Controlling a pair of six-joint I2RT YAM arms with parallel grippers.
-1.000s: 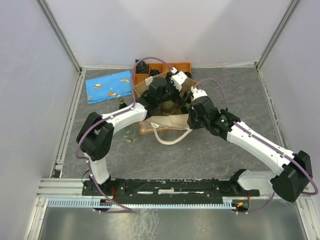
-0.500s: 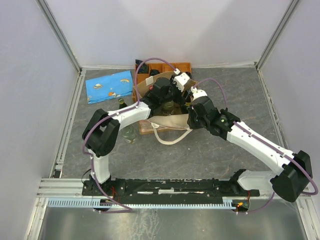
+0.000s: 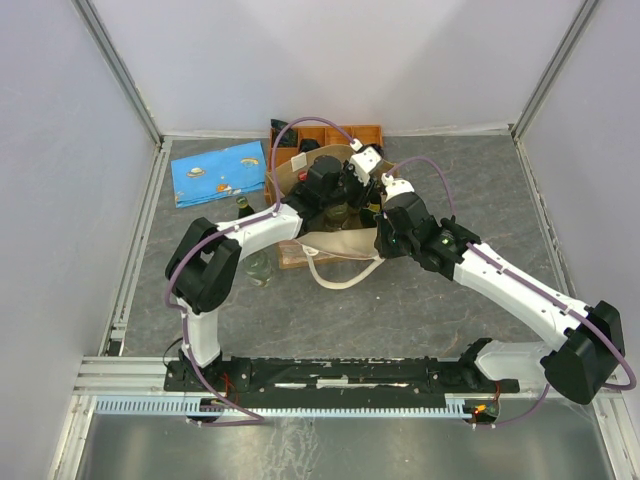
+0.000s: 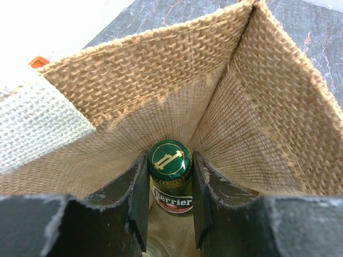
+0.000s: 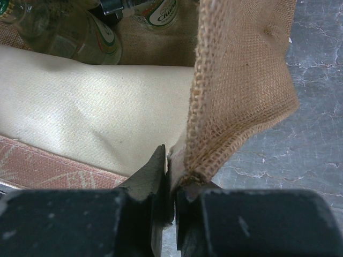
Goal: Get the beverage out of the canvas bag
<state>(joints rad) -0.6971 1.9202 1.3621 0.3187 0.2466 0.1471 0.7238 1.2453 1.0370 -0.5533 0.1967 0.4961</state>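
The canvas bag [image 3: 335,241] stands open at mid-table, tan woven with a lighter front panel. My left gripper [image 3: 345,196] reaches down into it. In the left wrist view the beverage [image 4: 170,160], a green bottle with a green and gold cap and a Perrier label, stands upright in the bag's [image 4: 268,96] far corner. The left gripper [image 4: 169,174] is shut on its neck just below the cap. My right gripper [image 5: 170,159] is shut on the bag's [image 5: 241,80] woven rim at the right front corner and holds the mouth open [image 3: 383,216].
An orange compartmented tray [image 3: 325,133] sits behind the bag, a blue patterned pouch [image 3: 218,172] at the back left. A dark bottle [image 3: 243,207] and a clear bottle [image 3: 260,268] stand left of the bag. More clear bottles [image 5: 80,37] lie inside it. A cream handle [image 3: 345,278] droops forward.
The left gripper went from wide open to shut on the bottle's neck, moving slightly deeper into the bag. The right gripper kept its hold on the rim.
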